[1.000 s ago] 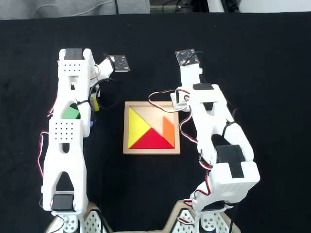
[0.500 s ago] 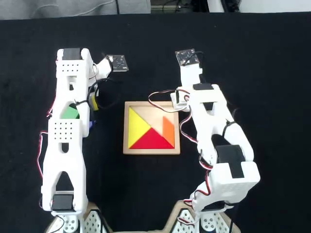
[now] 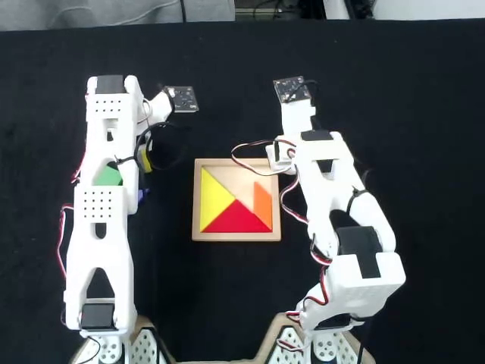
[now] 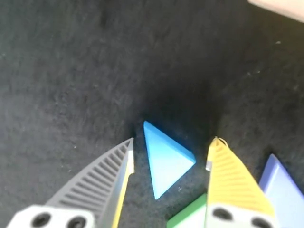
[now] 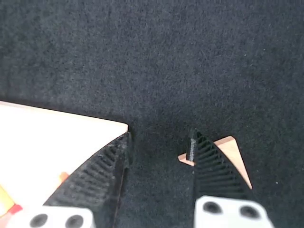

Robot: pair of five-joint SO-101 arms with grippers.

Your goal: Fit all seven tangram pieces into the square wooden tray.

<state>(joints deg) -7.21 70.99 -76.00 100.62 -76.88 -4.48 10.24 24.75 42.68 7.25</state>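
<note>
Now, your left gripper (image 4: 173,142) hangs open, fingers (image 4: 228,175) either side of the blue triangle (image 4: 166,159) on the black cloth (image 4: 71,71); centre it before closing so it doesn't twist. The high view adds the tray (image 3: 236,237), holding yellow, red and orange pieces (image 3: 239,218), while the right gripper (image 5: 159,135) sits open at its corner.

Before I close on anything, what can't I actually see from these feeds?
High view: the left arm covers most of the green piece; its shape is hidden.
Left wrist view: the green piece and the lilac piece run off the frame edge, partly behind the yellow finger of the left hand.
Right wrist view: the tan piece sits half behind a finger of the right hand.
Seven pieces can be counted.
</note>
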